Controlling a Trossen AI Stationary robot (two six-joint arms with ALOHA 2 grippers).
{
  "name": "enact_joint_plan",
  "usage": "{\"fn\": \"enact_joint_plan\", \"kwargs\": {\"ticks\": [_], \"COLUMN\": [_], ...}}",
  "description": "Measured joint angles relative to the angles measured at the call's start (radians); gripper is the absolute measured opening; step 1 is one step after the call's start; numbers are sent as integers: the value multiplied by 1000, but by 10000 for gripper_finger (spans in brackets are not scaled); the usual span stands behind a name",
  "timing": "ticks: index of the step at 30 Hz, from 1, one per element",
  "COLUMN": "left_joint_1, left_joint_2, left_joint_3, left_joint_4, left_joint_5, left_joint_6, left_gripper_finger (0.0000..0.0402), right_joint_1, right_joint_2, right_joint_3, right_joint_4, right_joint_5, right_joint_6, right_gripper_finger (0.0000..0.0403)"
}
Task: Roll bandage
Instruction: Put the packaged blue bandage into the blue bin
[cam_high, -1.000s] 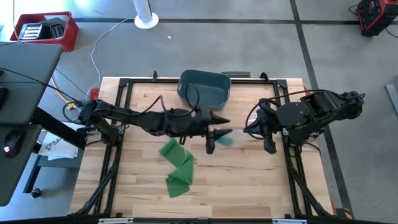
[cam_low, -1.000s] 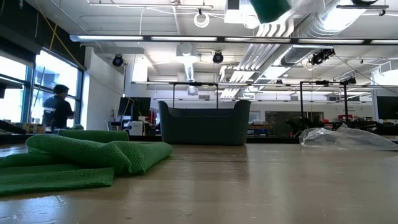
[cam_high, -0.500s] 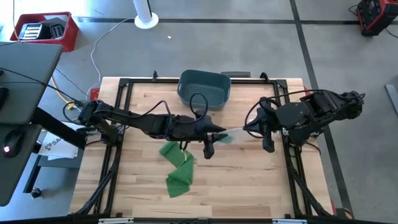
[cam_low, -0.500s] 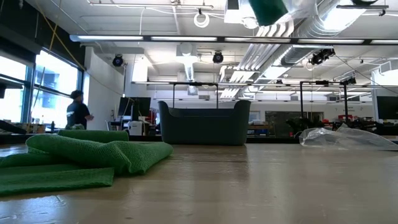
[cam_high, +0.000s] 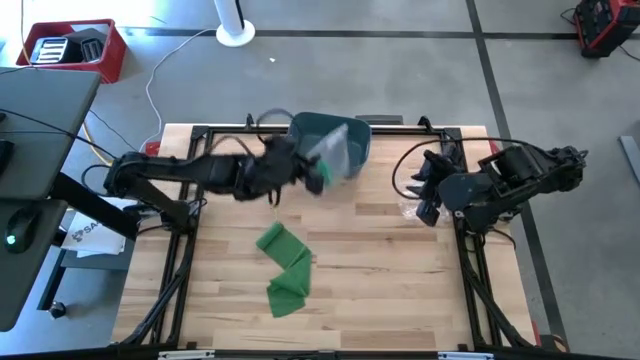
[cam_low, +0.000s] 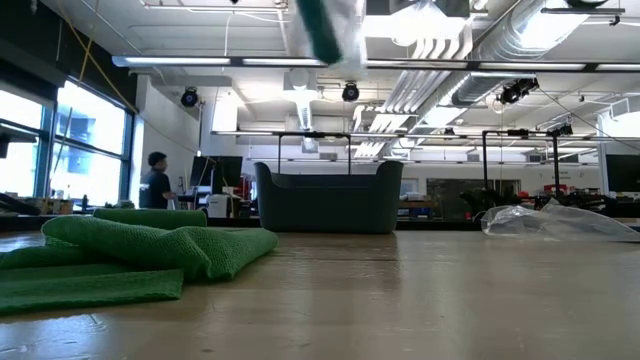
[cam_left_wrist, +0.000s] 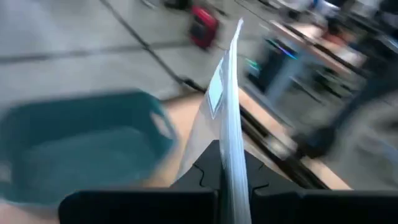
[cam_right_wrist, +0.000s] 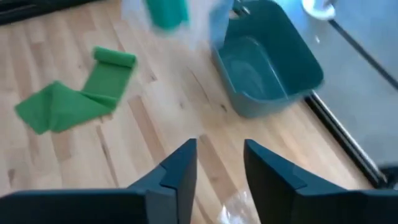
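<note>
A green bandage (cam_high: 283, 265) lies partly unrolled on the wooden table, with its rolled end (cam_right_wrist: 115, 57) toward the far side; the low view shows its folds (cam_low: 130, 250). My left gripper (cam_high: 318, 175) is up beside the teal bin (cam_high: 345, 135), shut on a clear plastic bag (cam_left_wrist: 227, 106) that holds a green roll (cam_right_wrist: 166, 12). At the table's right side, my right gripper (cam_right_wrist: 219, 168) stands open, touching nothing. My left gripper pinches the clear bag's thin edge (cam_left_wrist: 231, 177) between its two shut fingers. The bag stands out beyond the fingertips, clear of the table, near the bin's rim. Motion blur hides how the green roll sits inside it.
The teal bin (cam_right_wrist: 267, 62) stands at the table's far edge, in the middle. A crumpled piece of clear plastic (cam_low: 560, 220) lies on the table by my right gripper. Black frame rails run along the table's sides. A person stands far off in the room (cam_low: 157, 180).
My left gripper has swung toward the table's far side and somewhat left, to the bin, carrying the clear bag with the green roll away from my right gripper. My right gripper has drawn back a little toward the far edge. The green bandage on the table has not moved.
</note>
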Motion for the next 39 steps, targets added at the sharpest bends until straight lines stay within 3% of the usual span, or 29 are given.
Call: {"fn": "enact_joint_plan", "kwargs": {"ticks": [2, 9, 15, 22, 31, 39], "left_joint_1": [66, 355, 481, 544, 614, 618], "left_joint_2": [-8, 61, 149, 202, 163, 111], "left_joint_3": [0, -2, -2, -39, -377, -485], "left_joint_4": [-9, -8, -11, -70, 357, 477], "left_joint_5": [-6, 279, 281, 128, 347, 317], "left_joint_6": [35, 150, 65, -112, -266, -205], "left_gripper_finger": [1, 1, 0, 0, 1, 37], "right_joint_1": [0, 0, 0, 0, -67, -156], "right_joint_2": [0, 1, 1, 1, 1, 1], "right_joint_3": [0, 0, 0, 0, 0, 0], "right_joint_4": [-25, 13, 49, 55, 88, 96], "right_joint_5": [-1, 16, 72, 167, 235, 159], "right_joint_6": [44, 61, 60, 68, 60, 43], "right_gripper_finger": [133, 138, 138, 138, 138, 138]}}
